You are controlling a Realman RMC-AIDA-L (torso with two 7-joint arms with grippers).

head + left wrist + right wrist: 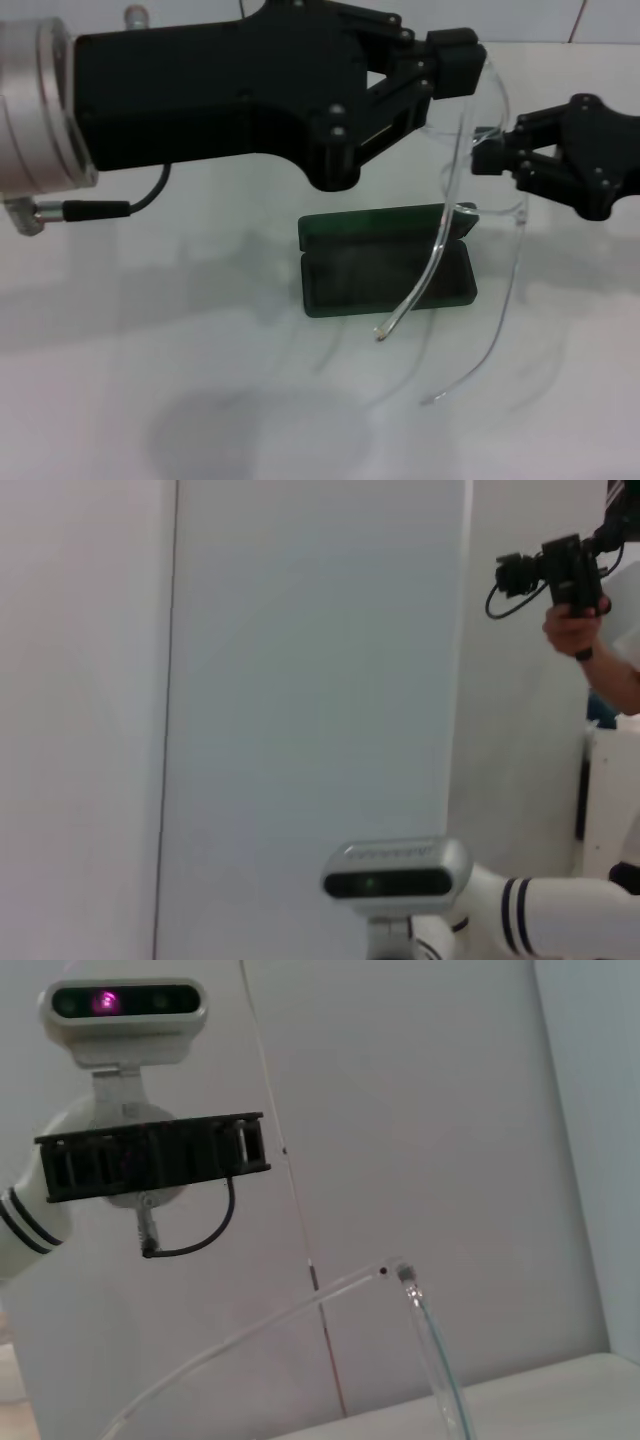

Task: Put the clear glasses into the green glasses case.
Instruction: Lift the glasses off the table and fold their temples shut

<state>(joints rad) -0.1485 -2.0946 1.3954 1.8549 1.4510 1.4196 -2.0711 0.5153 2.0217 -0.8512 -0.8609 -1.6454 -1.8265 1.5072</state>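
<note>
Held up between the two claws, the clear glasses [470, 150] are pinched at the frame by both the left gripper [455, 62] and right gripper [492, 152] (temple arms dangling), directly above the open green glasses case [385, 262].

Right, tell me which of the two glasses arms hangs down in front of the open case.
The one on the left gripper's side: this arm of the glasses crosses the case. The other arm hangs past the case's end, below the right gripper.
</note>
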